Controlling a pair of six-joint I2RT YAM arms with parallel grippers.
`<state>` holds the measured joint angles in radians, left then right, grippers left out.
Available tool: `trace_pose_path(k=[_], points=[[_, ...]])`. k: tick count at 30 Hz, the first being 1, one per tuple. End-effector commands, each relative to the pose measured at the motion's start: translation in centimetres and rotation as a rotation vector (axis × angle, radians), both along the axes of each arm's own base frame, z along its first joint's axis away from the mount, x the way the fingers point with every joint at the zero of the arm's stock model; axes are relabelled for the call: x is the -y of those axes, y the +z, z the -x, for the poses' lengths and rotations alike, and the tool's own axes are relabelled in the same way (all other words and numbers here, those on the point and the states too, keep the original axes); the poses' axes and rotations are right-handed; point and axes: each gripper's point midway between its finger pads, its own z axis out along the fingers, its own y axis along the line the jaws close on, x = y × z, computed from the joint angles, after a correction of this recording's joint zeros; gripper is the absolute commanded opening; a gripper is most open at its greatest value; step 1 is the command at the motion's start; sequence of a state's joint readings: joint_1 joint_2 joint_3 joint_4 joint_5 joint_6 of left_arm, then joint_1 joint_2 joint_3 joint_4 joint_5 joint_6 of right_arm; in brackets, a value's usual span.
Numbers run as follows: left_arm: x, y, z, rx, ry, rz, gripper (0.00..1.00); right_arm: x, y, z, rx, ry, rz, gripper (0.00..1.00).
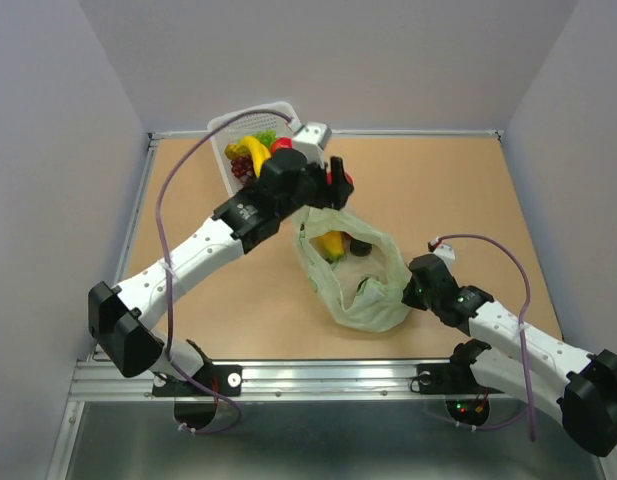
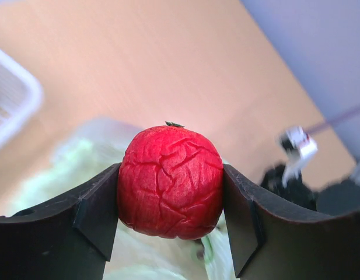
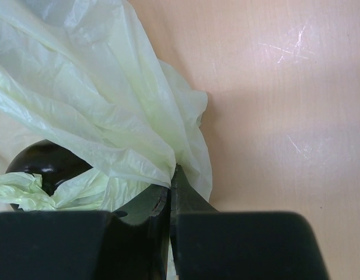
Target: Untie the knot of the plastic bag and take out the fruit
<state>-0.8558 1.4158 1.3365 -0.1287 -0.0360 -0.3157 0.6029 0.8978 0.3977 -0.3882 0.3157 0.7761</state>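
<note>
Tan wood-grain table (image 1: 468, 190) under bag; plastic bag (image 1: 360, 300) thin, crinkly, translucent pale green, mouth gaping upward, long axis slanting far-left to near-right; white slotted basket (image 1: 226, 135) beyond bag's far-left end; right gripper (image 3: 171, 195) at bag's near-right rim, jaws clenched on bunched film; left gripper (image 1: 338, 182) above bag's far rim, clamping round red fruit (image 2: 170, 181), skin wrinkled, stem tip up; glossy dark fruit (image 3: 42, 163) and yellow-orange fruit (image 1: 333, 243) inside bag

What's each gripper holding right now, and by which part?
The left gripper clamps the red fruit across its sides, a finger on each flank. The right gripper pinches a gathered fold at the plastic bag edge.
</note>
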Motion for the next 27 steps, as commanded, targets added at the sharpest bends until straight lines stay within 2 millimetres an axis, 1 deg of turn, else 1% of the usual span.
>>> trace_pose_path(k=[1,3,4,5,6,7,8,9,10,11,12,14,15,16,17,18,20,21,22,25,27], points=[[-5.2,7.9,-4.1,0.096,0.162,0.125,0.33,-0.6,3.4,-2.2,0.1,-0.003,-0.014,0.04],[-7.2,9.1,-5.9,0.118,0.245,0.156,0.33,-0.6,3.3,-2.1,0.094,0.004,-0.008,0.04],[-9.5,9.2,-7.8,0.123,0.33,0.167,0.33,-0.8,3.5,-2.2,0.096,0.01,-0.013,0.04],[-10.5,9.0,-8.7,0.122,0.358,0.163,0.33,-0.8,3.5,-2.2,0.093,0.014,-0.011,0.04],[-12.9,8.4,-10.8,0.106,0.442,0.161,0.33,-0.8,3.4,-2.2,0.091,0.018,-0.008,0.04],[-12.7,7.6,-11.3,0.088,0.452,0.153,0.33,-0.9,3.6,-2.2,0.095,0.019,-0.01,0.04],[-15.2,7.0,-12.9,0.068,0.524,0.143,0.35,-1.0,3.8,-2.3,0.102,0.022,-0.013,0.04],[-15.9,4.7,-14.5,0.026,0.554,0.105,0.36,-1.0,3.9,-2.3,0.103,0.024,-0.011,0.04],[-16.7,3.5,-15.4,0.003,0.575,0.083,0.37,-1.0,4.0,-2.3,0.105,0.028,-0.013,0.04],[-18.4,2.3,-16.5,-0.016,0.611,0.058,0.39,-1.1,4.1,-2.4,0.105,0.031,-0.018,0.04],[-18.5,0.2,-17.8,-0.051,0.615,0.024,0.46,-1.2,4.1,-2.4,0.105,0.034,-0.022,0.04],[-19.7,-1.8,-19.3,-0.066,0.629,-0.02,0.53,-1.5,4.0,-2.2,0.094,0.045,-0.03,0.04],[-20.1,-2.7,-19.9,-0.074,0.636,-0.044,0.6,-1.5,3.9,-2.1,0.091,0.047,-0.033,0.04],[-20.3,-4.4,-20.8,-0.094,0.638,-0.079,0.63,-1.6,3.8,-2.1,0.087,0.046,-0.037,0.04],[-20.7,-5.2,-21.2,-0.108,0.647,-0.097,0.66,-1.7,3.8,-2.0,0.084,0.048,-0.045,0.04],[-21.0,-6.7,-21.9,-0.132,0.656,-0.121,0.73,-1.7,3.7,-1.9,0.083,0.048,-0.05,0.04],[-21.5,-7.9,-22.3,-0.149,0.67,-0.153,0.8,-1.7,3.8,-1.8,0.085,0.045,-0.057,0.04],[-21.9,-8.6,-22.6,-0.16,0.681,-0.165,0.87,-1.7,3.7,-1.8,0.083,0.044,-0.057,0.04],[-21.8,-8.9,-22.6,-0.161,0.679,-0.17,0.9,-1.7,3.6,-1.7,0.079,0.047,-0.059,0.04],[-21.9,-8.9,-22.5,-0.159,0.67,-0.177,0.99,-1.8,3.6,-1.6,0.077,0.052,-0.058,0.04],[-21.8,-8.5,-22.2,-0.154,0.662,-0.173,0.99,-1.8,3.5,-1.6,0.074,0.053,-0.056,0.05]])
